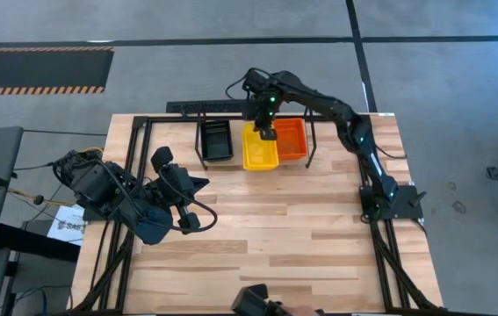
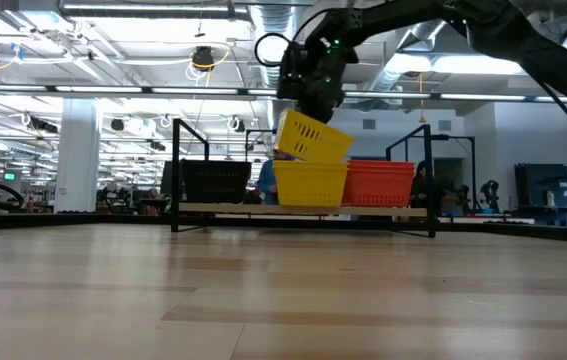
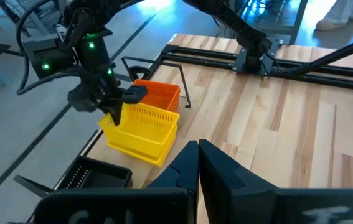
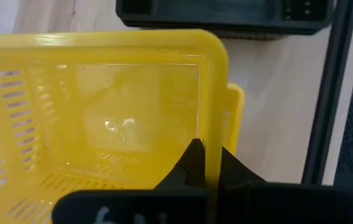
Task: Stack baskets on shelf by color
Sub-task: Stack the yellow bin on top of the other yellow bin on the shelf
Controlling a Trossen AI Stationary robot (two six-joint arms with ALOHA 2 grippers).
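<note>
Your right pincer (image 1: 267, 132), arm stretched over the black metal-rod shelf (image 1: 310, 140), clamps a tilted yellow plastic mesh basket's (image 2: 313, 137) rim above the yellow stack (image 2: 310, 183); left pincer (image 3: 197, 163) clenched, resting over the desk (image 1: 275, 237).

A tilted yellow basket (image 2: 313, 136) hangs pinched by its rim in the right hand (image 1: 267, 132), over another yellow basket (image 2: 310, 183) between black (image 1: 216, 140) and orange baskets (image 1: 291, 139) on the shelf (image 2: 303, 209).

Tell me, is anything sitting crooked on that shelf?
Yes: the top yellow basket sits tilted on the yellow stack, one end raised, because the right gripper has its jaws clamped on its rim. The black and orange baskets sit level.
</note>
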